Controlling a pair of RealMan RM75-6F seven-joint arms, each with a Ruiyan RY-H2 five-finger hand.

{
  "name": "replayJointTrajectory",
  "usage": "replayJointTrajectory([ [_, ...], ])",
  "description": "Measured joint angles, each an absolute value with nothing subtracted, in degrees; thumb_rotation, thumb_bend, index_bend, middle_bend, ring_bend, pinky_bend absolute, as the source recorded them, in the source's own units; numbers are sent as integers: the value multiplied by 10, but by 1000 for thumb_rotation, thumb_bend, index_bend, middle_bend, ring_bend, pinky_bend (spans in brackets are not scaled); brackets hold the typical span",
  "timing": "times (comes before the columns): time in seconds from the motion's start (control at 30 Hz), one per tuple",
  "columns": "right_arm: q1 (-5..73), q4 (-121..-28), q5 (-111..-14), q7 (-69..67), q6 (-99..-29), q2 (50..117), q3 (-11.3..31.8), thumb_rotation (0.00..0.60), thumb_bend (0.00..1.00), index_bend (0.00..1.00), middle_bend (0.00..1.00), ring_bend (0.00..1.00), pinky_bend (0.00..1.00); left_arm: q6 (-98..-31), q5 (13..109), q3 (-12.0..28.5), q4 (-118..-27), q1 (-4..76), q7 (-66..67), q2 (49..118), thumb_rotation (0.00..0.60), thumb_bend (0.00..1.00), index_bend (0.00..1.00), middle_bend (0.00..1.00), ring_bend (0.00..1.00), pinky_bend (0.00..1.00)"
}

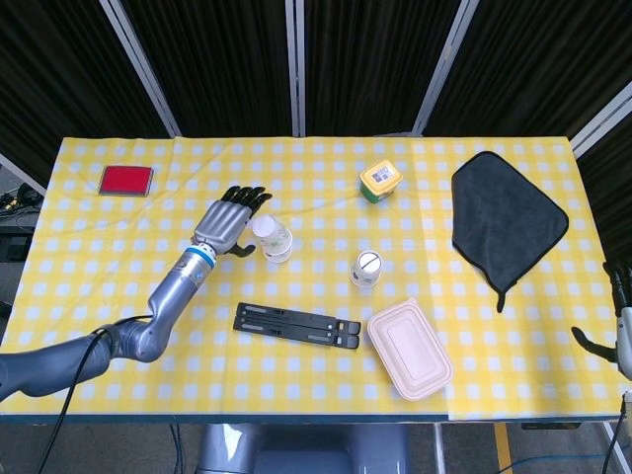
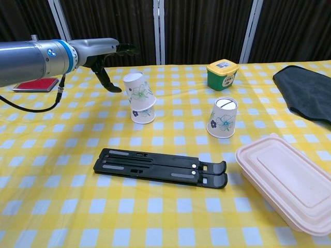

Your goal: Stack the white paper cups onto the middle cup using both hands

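Observation:
An upside-down white paper cup with a flower print (image 2: 136, 89) sits tilted on top of the upside-down middle cup (image 2: 143, 114); in the head view the pair reads as one stack (image 1: 273, 239). My left hand (image 2: 107, 58) (image 1: 228, 219) hovers just left of the stack with its fingers spread and nothing in it. A third upside-down cup (image 2: 223, 118) (image 1: 365, 269) stands alone to the right. My right hand (image 1: 620, 326) shows only at the far right table edge in the head view, fingers apart and holding nothing.
A black folded stand (image 2: 160, 167) lies in front of the cups. A pink lidded box (image 2: 287, 182) sits at the front right, a green tub with a yellow lid (image 2: 222, 73) behind the right cup, a black cloth (image 1: 506, 219) at the far right, and a red pad (image 1: 125, 180) at the back left.

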State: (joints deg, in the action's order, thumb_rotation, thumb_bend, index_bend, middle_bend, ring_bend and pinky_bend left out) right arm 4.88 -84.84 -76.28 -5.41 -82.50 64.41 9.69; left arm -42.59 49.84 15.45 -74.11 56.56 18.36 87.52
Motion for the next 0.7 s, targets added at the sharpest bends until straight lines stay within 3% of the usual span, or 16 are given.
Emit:
replayJointTrajectory([
  [0.27, 52, -838, -754, -46, -817, 652, 98, 600, 80, 0, 0, 0, 0, -498, 535, 138, -782, 521, 163, 856, 600, 240, 0, 0, 0, 0],
  [0.7, 82, -855, -746, -1, -803, 666, 116, 600, 81, 114, 0, 0, 22, -753, 681, 24, -901, 300, 105, 765, 600, 240, 0, 0, 0, 0],
])
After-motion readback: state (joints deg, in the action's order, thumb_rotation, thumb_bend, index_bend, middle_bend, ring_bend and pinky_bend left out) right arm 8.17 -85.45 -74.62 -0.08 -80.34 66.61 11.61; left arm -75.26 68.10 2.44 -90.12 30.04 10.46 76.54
